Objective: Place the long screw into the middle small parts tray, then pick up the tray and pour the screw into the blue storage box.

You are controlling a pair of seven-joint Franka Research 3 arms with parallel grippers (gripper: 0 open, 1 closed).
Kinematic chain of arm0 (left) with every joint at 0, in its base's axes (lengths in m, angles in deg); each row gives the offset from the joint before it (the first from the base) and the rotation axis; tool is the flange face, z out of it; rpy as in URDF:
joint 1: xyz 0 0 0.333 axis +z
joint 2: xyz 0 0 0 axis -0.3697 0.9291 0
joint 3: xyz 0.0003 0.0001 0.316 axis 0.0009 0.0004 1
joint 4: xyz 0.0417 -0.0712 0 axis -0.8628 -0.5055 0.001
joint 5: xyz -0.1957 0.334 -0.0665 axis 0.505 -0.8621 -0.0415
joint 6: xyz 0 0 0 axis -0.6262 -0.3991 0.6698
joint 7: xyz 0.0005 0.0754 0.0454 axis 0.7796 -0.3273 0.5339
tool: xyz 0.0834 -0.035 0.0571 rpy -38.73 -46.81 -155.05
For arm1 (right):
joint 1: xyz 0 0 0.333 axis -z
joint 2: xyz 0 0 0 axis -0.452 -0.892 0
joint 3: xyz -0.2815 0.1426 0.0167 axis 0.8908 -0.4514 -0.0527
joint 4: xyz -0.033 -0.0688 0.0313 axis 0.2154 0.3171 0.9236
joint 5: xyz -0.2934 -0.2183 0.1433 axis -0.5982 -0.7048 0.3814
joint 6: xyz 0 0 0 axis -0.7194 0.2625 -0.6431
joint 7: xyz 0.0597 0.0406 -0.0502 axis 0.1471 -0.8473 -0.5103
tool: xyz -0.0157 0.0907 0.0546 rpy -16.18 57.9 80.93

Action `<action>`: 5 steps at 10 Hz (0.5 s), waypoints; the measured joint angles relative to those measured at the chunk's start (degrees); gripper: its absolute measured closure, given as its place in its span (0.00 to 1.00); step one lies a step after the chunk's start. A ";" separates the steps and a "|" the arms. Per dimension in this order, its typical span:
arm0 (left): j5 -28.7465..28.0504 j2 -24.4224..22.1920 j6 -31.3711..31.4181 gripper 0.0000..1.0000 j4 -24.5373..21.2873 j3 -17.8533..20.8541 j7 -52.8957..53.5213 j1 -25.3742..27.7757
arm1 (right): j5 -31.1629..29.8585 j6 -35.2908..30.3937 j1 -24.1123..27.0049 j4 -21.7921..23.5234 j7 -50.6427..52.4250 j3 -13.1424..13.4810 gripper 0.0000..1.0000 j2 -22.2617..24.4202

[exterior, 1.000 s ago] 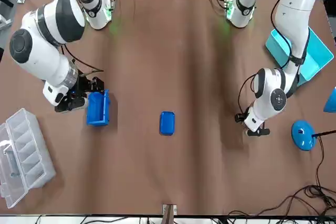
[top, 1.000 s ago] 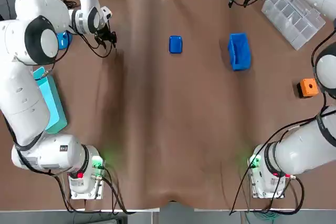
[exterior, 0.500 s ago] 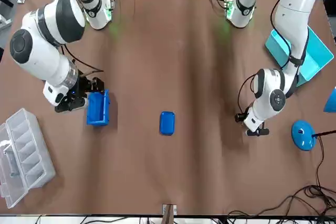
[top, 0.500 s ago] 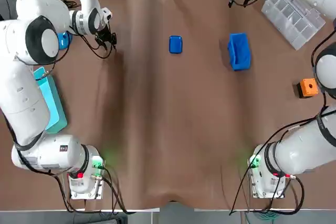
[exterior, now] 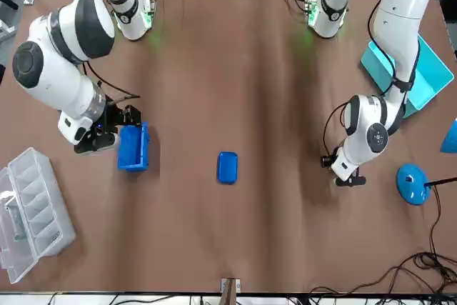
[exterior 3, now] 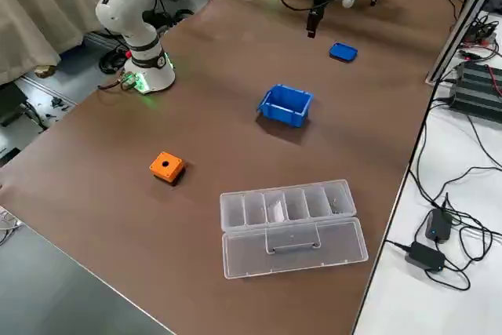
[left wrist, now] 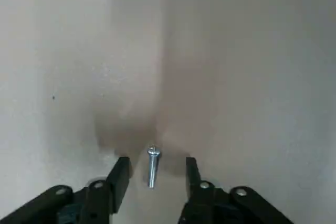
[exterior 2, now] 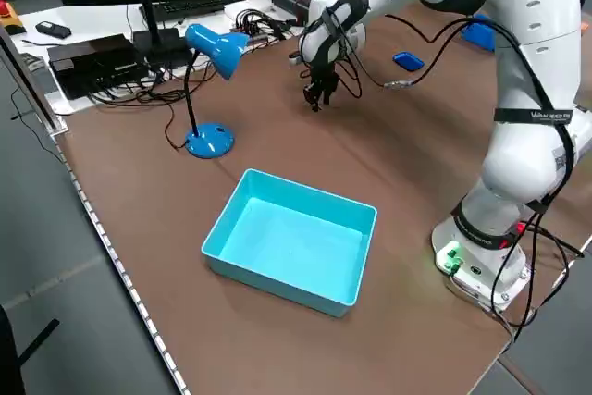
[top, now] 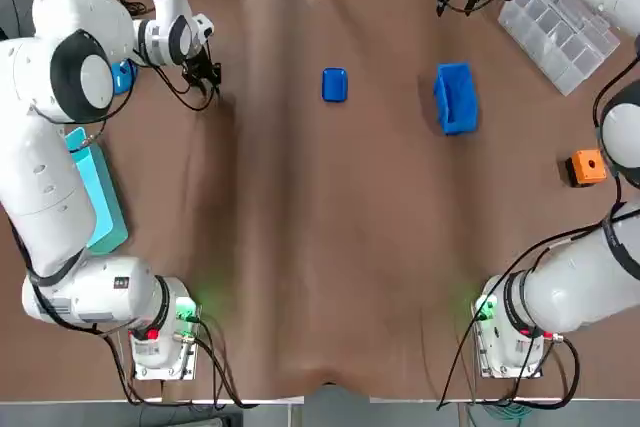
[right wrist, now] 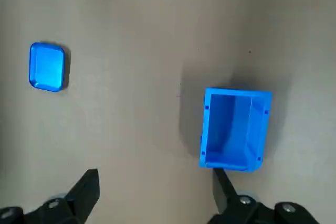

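I have the left end effector (left wrist: 156, 166) low over the brown surface (top: 320, 247), its fingers narrowly parted either side of the long screw (left wrist: 152, 167) and not touching it. The right end effector (right wrist: 156, 190) hangs spread wide near the far edge, beyond the blue storage box (right wrist: 234, 129). The small tray (top: 334, 85) lies mid-surface. A teal bin (exterior 2: 291, 247) and a desk lamp (exterior 2: 211, 53) are at the left.

Shiny silver long screw (left wrist: 152, 167) lies flat on the bare brown tabletop (top: 320, 247), way off to the left of the blue storage box (top: 455, 98). That box sits upright, open and empty. The little rounded blue tray (top: 335, 84) lies flat between them, empty too.
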 joint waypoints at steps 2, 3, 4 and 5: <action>-0.02 0.00 0.00 0.57 0.02 0.01 0.00 0.00 | -0.72 -2.80 1.12 -1.67 0.24 0.36 0.00 0.70; -0.12 0.00 0.00 0.64 0.11 0.07 0.00 0.03 | -2.86 -4.25 1.89 -3.25 0.59 0.46 0.00 1.74; -0.12 0.01 0.00 0.64 0.11 0.07 0.00 0.01 | -5.03 -6.05 2.20 -4.32 0.64 0.47 0.00 3.24; -0.12 0.01 0.00 0.64 0.11 0.07 0.00 0.01 | -6.12 -8.20 2.58 -4.87 0.53 0.52 0.00 4.67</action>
